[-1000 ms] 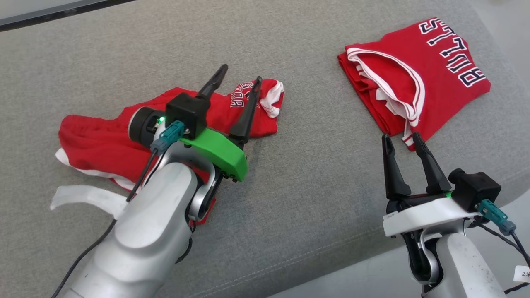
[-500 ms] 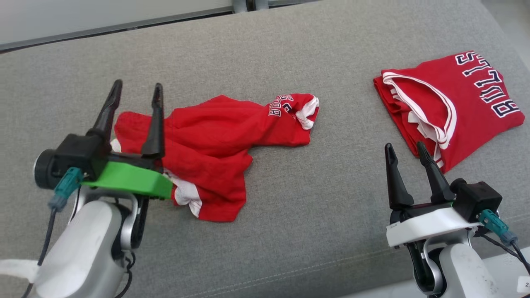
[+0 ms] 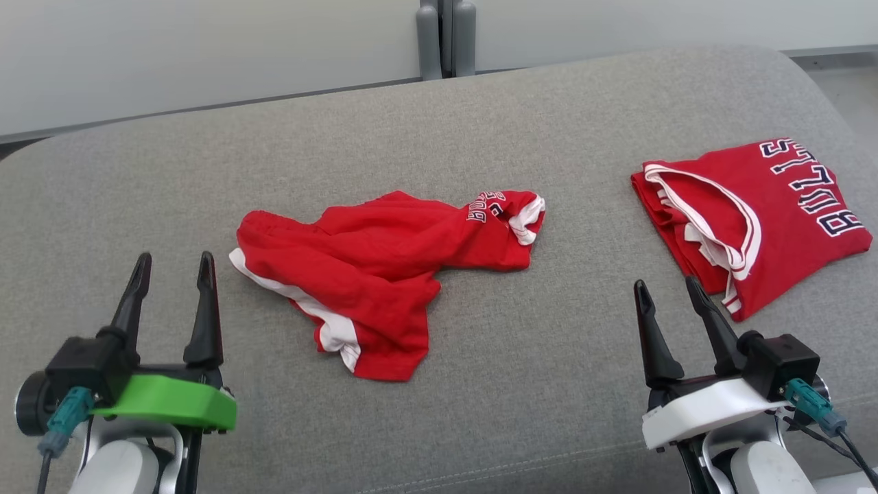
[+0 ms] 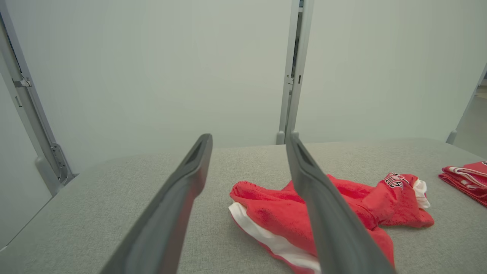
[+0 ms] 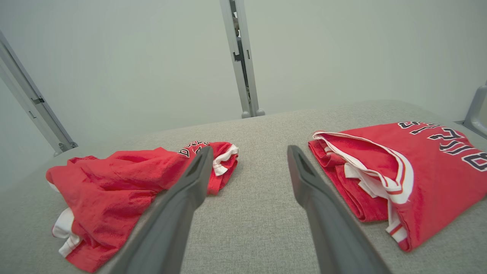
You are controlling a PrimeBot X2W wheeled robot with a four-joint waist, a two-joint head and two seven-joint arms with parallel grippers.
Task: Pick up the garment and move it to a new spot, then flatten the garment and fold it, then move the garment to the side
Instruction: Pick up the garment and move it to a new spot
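A crumpled red garment [image 3: 370,274] with white trim and dark lettering lies in the middle of the grey cushioned surface [image 3: 535,357]. It also shows in the left wrist view [image 4: 266,205] and the right wrist view [image 5: 110,179]. My left gripper [image 3: 174,256] stands open at the lower left, a short way left of the garment and apart from it; its empty fingers frame the garment's left end [image 4: 248,136]. My right gripper [image 3: 665,281] stands open and empty at the lower right [image 5: 250,148], between the two red pieces.
A folded red jersey [image 3: 754,213] with white trim and dark letters lies at the right, just beyond my right gripper [image 5: 430,171]. A pale wall with a grey post [image 3: 446,38] stands behind the surface. The cushion's front edge runs near both grippers.
My left arm has drawn back from above the garment to the lower left, still open. The head camera has tilted up, so the whole picture shifted. The right gripper has moved only a little.
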